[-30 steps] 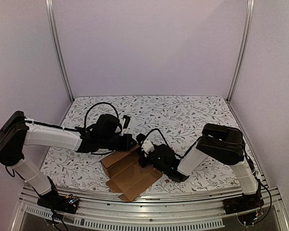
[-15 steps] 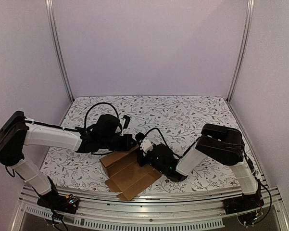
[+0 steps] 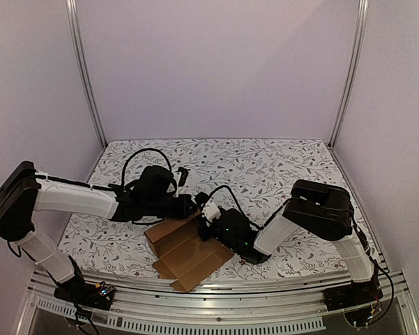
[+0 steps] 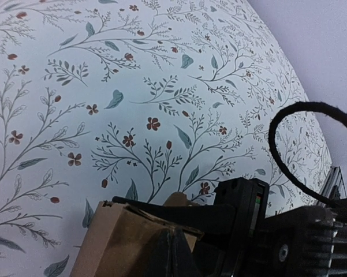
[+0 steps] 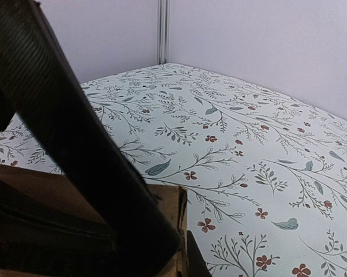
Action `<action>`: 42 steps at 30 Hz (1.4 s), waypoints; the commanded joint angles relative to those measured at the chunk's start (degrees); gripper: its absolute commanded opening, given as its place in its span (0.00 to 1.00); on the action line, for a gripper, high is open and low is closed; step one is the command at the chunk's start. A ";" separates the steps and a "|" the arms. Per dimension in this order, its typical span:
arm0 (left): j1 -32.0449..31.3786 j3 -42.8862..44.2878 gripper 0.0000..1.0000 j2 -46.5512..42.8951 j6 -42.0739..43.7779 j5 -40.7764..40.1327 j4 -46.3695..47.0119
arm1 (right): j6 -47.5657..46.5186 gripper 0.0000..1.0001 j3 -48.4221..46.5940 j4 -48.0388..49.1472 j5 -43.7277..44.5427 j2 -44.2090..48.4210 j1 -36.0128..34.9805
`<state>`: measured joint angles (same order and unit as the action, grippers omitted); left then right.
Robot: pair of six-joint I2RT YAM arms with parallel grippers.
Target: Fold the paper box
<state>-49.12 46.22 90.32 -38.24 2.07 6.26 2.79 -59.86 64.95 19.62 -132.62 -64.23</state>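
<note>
Pale lilac walls [image 3: 216, 70] on three sides, with aluminium posts [image 3: 84, 77] at the back corners. Table [image 3: 286, 167] under a white cloth printed with leafy sprigs and small red flowers.

Paper box [image 3: 187, 252]: plain brown cardboard, partly folded. Lying near the front edge of the table, between the two arms and a little left of centre. Creased panels spread low toward the front, far corner raised where the grippers meet.

Left arm [image 3: 77, 199]: white links, black wrist, reaching in low from the left. Left gripper [image 3: 192, 207] at the far corner of the box, touching the raised cardboard. Left wrist view: brown flap of the paper box [image 4: 124, 239] at the bottom of the frame, with dark hardware across and beside it. Fingers clamped or slack: cannot tell.

Right arm [image 3: 321, 206]: reaching in from the right, wrist low over the cloth. Right gripper [image 3: 204, 216] just beside the left gripper, at the same corner. Right wrist view: black finger [image 5: 75, 144] slanting across the foreground, with the cardboard edge of the paper box [image 5: 164, 199] directly behind it. Grip on the card: cannot tell.
</note>
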 commanded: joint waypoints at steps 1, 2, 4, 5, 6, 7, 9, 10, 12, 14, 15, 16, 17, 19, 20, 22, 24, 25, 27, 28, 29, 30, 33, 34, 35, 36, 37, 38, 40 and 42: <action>-1.24 -0.96 0.06 -1.86 0.05 -0.45 -5.93 | -0.39 0.00 -0.74 -1.05 0.01 -1.73 -0.69; -1.16 -0.94 0.11 -2.76 0.28 -0.92 -6.07 | -0.52 0.00 -0.66 -1.05 -0.20 -1.76 -0.64; -1.15 -1.11 0.17 -4.38 0.68 -1.80 -8.50 | -0.92 0.00 -0.39 -1.05 -0.32 -1.59 -0.78; -1.08 -1.15 0.19 -5.52 0.86 -1.87 -9.22 | -1.05 0.00 -0.22 -1.08 -0.36 -1.59 -0.81; -1.02 -1.14 0.20 -6.38 1.09 -1.84 -9.91 | -1.17 0.00 -0.11 -1.06 -0.51 -1.55 -0.78; -0.99 -1.27 0.21 -7.25 1.25 -2.76 -10.65 | -1.26 0.00 -0.02 -1.04 -0.68 -1.52 -0.75; -0.97 -1.51 0.21 -8.80 1.67 -4.41 -11.94 | -1.47 0.00 0.23 -0.97 -0.94 -1.50 -0.83; -0.97 -1.75 0.21 -9.62 1.80 -4.96 -12.55 | -1.47 0.00 0.29 -0.96 -1.04 -1.43 -0.84; -0.97 -2.21 0.21 -11.15 1.96 -6.06 -13.63 | -1.55 0.01 0.41 -0.97 -1.36 -1.27 -0.89; -0.84 -2.72 0.22 -12.65 2.17 -7.18 -14.57 | -1.56 0.08 0.51 -0.96 -1.42 -0.99 -0.83; -0.80 -2.98 0.22 -13.31 2.24 -7.68 -15.01 | -1.60 0.11 0.57 -1.01 -1.42 -0.84 -0.87; -0.72 -3.24 0.22 -13.89 2.29 -8.15 -15.39 | -1.64 0.15 0.66 -0.92 -1.47 -0.74 -0.83; -0.64 -3.50 0.22 -14.49 2.43 -8.55 -15.70 | -1.71 0.19 0.89 -0.90 -1.51 -0.40 -0.86; -0.41 -3.88 0.22 -15.38 2.54 -9.04 -16.37 | -1.73 0.26 1.33 -0.73 -1.59 0.02 -0.84; -0.36 -4.06 0.22 -15.78 2.58 -9.22 -16.61 | -1.80 0.28 1.65 -0.70 -1.73 0.39 -0.86; -0.23 -4.43 0.22 -16.48 2.62 -9.52 -16.87 | -1.86 0.30 2.27 -0.88 -1.93 0.96 -0.91; -0.12 -4.68 0.22 -17.00 2.64 -9.84 -17.10 | -1.91 0.31 3.02 -0.93 -2.16 1.66 -0.95; -0.05 -4.79 0.22 -17.25 2.66 -9.90 -17.15 | -1.86 0.32 3.45 -1.00 -2.35 2.08 -0.98; 0.07 -4.97 0.22 -17.65 2.68 -10.04 -17.30 | -1.82 0.33 4.31 -1.21 -2.19 3.05 -1.15; 0.08 -5.10 0.22 -17.82 2.78 -10.10 -17.33 | -1.86 0.34 4.74 -1.37 -2.09 3.48 -1.31; 0.15 -5.27 0.22 -18.01 2.79 -10.15 -17.35 | -1.90 0.34 5.09 -1.71 -1.92 4.00 -1.32; 0.17 -5.45 0.22 -18.19 2.69 -10.18 -17.38 | -1.91 0.35 5.49 -2.01 -1.87 4.74 -1.43; 0.25 -5.93 0.23 -18.76 2.68 -10.39 -17.41 | -2.00 0.39 6.42 -3.50 -1.38 6.24 -1.67; 0.30 -6.01 0.23 -18.92 2.75 -10.36 -17.43 | -2.00 0.40 6.77 -4.16 -1.27 7.08 -1.71; 0.34 -6.05 0.23 -19.00 2.78 -10.32 -17.40 | -1.96 0.41 7.03 -4.83 -1.21 7.67 -1.75; 0.39 -6.01 0.23 -19.02 2.86 -10.27 -17.49 | -1.99 0.43 7.23 -5.79 -1.06 8.55 -1.90; 0.39 -6.01 0.23 -19.08 2.96 -10.13 -17.42 | -1.86 0.44 7.37 -6.86 -0.78 9.76 -1.84; 0.43 -6.02 0.23 -19.13 3.12 -10.12 -17.47 | -1.78 0.46 7.39 -8.26 -0.54 10.50 -1.81; 0.43 -5.97 0.23 -19.12 3.25 -10.04 -17.57 | -1.57 0.48 7.31 -12.18 -0.20 13.02 -1.81; 0.48 -5.96 0.23 -19.28 3.44 -9.97 -17.65 | -1.39 0.50 8.01 -14.54 -0.32 14.93 -1.81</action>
<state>-49.12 41.10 71.92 -35.97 -7.55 -10.31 1.04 -53.17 57.12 18.20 -122.78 -65.63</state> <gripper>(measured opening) 0.232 0.483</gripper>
